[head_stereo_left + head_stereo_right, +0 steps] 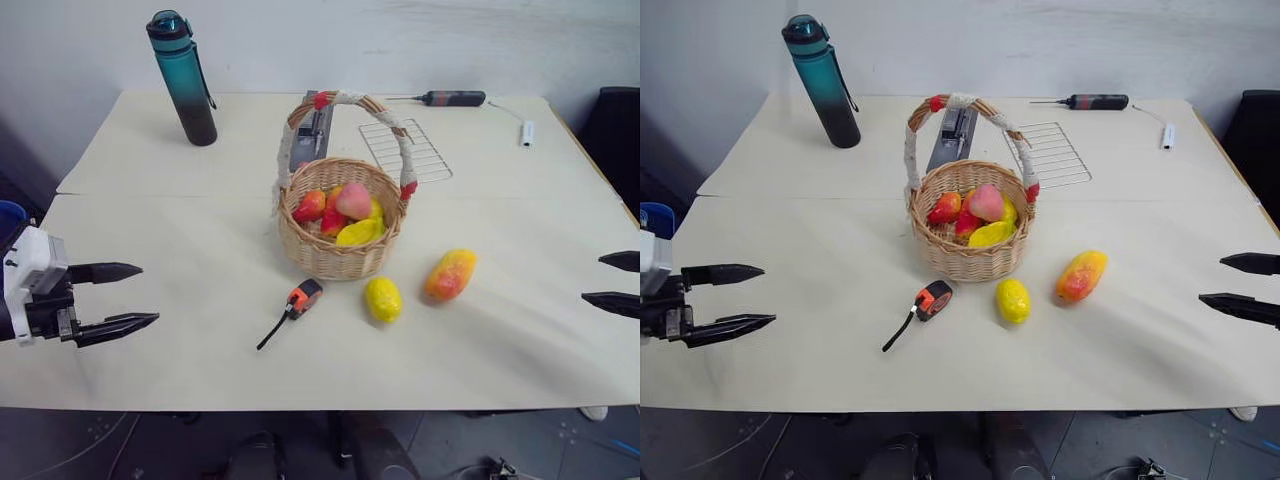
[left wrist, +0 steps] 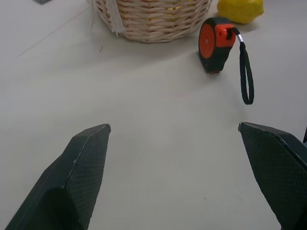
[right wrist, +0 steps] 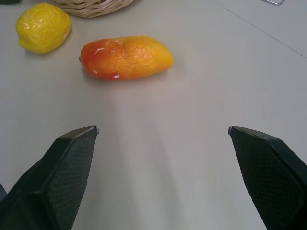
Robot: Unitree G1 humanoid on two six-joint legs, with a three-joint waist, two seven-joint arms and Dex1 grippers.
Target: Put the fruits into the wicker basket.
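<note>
While several small fruits, red, pink and yellow, already sit heaped inside the round tan wicker basket (image 1: pixel 338 235) with its tall white-wrapped handle, two are left out on the pale worktop (image 1: pixel 180 240): a yellow lemon-shaped fruit (image 1: pixel 382 298) and a larger orange-yellow mango (image 1: pixel 450 274) with a red blush. By my judgement the job is well along, with those two to go. The left gripper (image 1: pixel 118 296) hovers with its jaws spread wide, holding and touching nothing; ahead of it lies the small orange-and-black tape measure (image 2: pixel 216 45), with the basket and the lemon just past that. The right gripper (image 1: pixel 1238 284) also stands with jaws wide apart and empty, and the mango lies straight ahead of them, well apart, the lemon a little beyond it beside the basket.
</note>
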